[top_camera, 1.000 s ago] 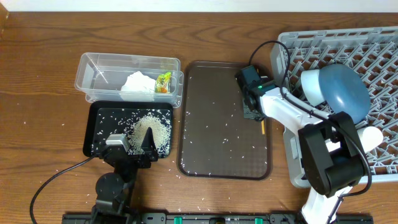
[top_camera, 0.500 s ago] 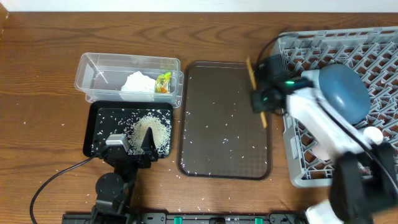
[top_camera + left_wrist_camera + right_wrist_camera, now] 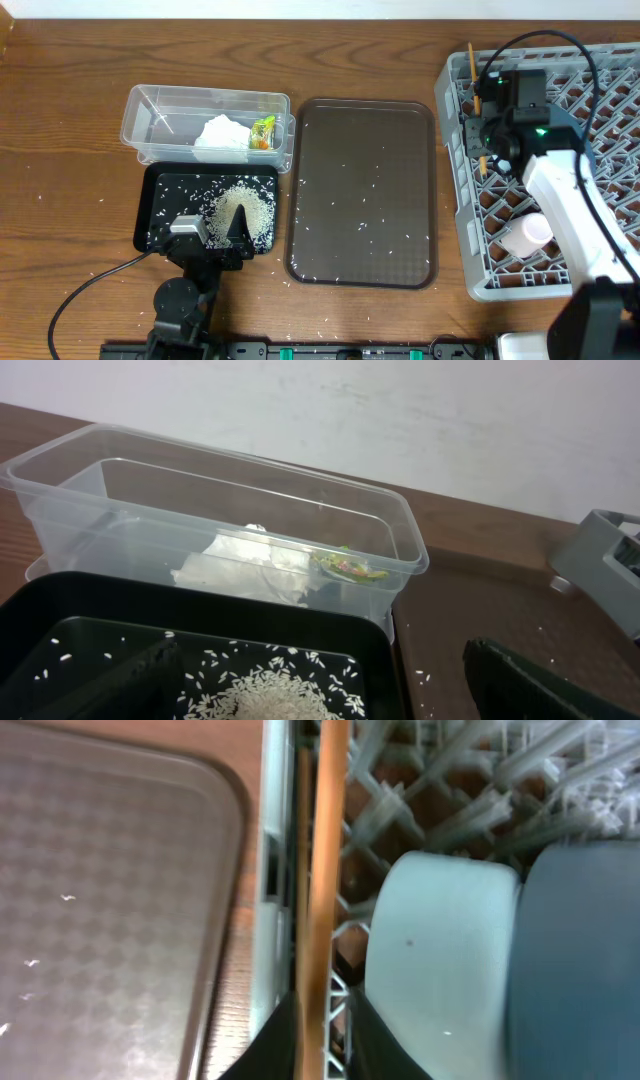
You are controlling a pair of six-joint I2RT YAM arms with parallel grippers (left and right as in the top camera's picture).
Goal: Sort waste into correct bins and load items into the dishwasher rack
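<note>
Overhead — brown wooden table (image 3: 60,120), white wall (image 3: 300,8) behind; right gripper (image 3: 487,125) releases chopsticks (image 3: 472,62) at the grey rack (image 3: 600,70).

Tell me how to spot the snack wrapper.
Find the clear plastic tub on the left of the table, just beyond the black tray. At its right end, beside the white napkin, lies the wrapper: small, yellow-green, the only colourful thing inside.
</note>
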